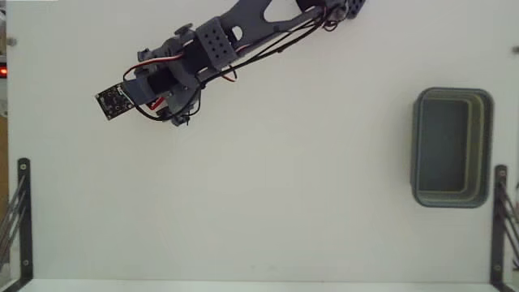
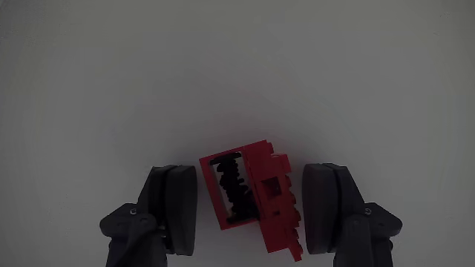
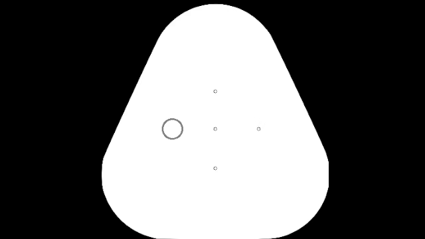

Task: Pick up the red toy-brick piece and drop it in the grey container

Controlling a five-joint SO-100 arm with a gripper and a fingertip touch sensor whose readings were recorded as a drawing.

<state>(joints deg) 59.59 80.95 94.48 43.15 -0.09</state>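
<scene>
Red toy-brick piece (image 2: 256, 196) on white table (image 2: 237, 74), between spread fingers of gripper (image 2: 252, 211), neither pad clearly touching

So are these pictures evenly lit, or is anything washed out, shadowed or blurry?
In the fixed view the white table is bright and nearly washed out, with hardly any shadows, and the grey-green plastic tub looks soft. In the wrist view the light is dimmer and greyer, darkening toward the corners; the small red studded brick is fairly sharp, between the dark fingers of the gripper.

Grey-blue printed arm (image 1: 215, 45); black and red cables; dark gripper (image 2: 251, 211) fingers
</scene>
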